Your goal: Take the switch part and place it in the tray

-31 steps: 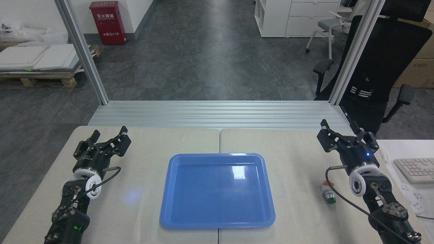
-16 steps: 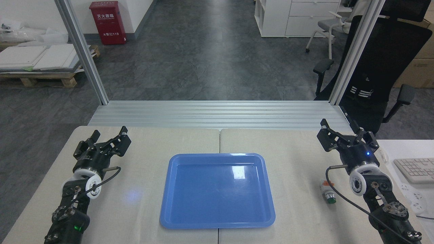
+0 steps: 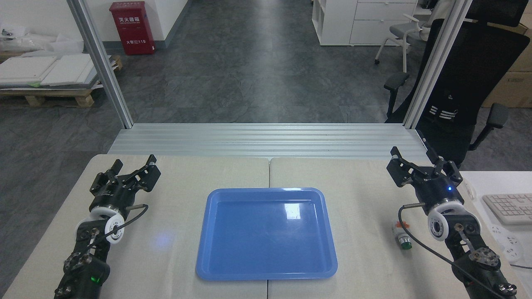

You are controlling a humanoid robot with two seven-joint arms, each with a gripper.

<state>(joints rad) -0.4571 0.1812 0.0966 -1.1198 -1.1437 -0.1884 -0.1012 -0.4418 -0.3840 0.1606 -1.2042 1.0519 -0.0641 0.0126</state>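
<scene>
Switch part (image 3: 401,236) lies on the table (image 3: 174,257), right of the tray (image 3: 266,233), apart from it.
From the head view, a black cable partly crosses its white body, so details are hard to read. Right gripper (image 3: 419,162) hovers beyond it, jaws spread, holding nothing; left gripper (image 3: 134,166) likewise wide and empty. A keyboard (image 3: 508,207) is cut off at the right edge.

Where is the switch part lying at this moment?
In the head view, the switch part lies on the table's right side, apart from the blue tray, between its right rim and the right arm, nearer me than the right end effector.
</scene>
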